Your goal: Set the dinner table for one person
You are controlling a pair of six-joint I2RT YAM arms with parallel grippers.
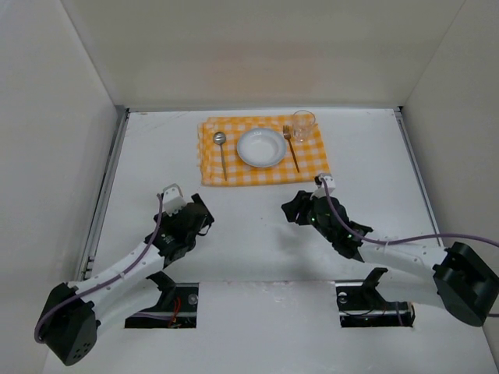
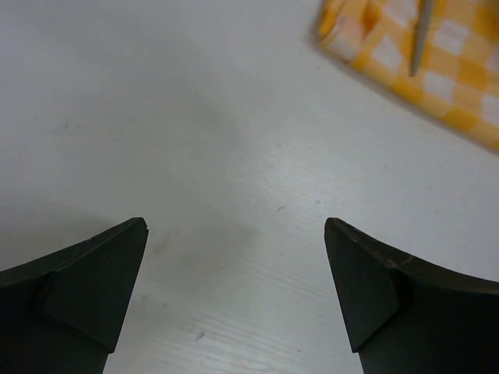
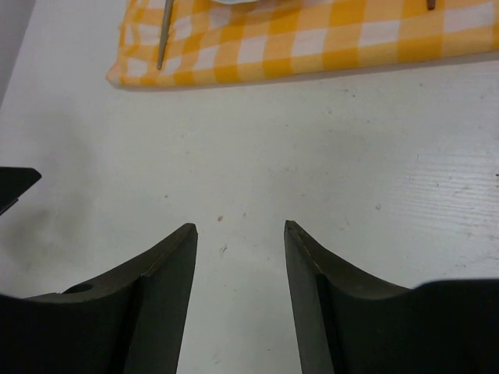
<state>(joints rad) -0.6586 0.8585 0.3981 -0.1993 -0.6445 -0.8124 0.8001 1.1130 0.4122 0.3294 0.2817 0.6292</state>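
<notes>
On the white dinner table (image 1: 257, 234) an orange-and-white checked cloth (image 1: 210, 175) lies at the back centre. On it stand a white plate (image 1: 261, 147), a spoon (image 1: 221, 153) to its left, a fork (image 1: 291, 148) to its right and a clear glass (image 1: 303, 125) at the far right corner. My left gripper (image 1: 204, 216) is open and empty over bare table, near of the cloth's left corner; the cloth (image 2: 437, 70) and spoon handle (image 2: 419, 39) show in its view. My right gripper (image 1: 292, 210) is open and empty, near of the cloth (image 3: 312, 43).
White walls enclose the table on the left, back and right. Metal edge strips (image 1: 109, 179) run along the table's sides. The arm bases and two cut-outs (image 1: 168, 300) sit at the near edge. A tip of the left gripper shows in the right wrist view (image 3: 15, 183).
</notes>
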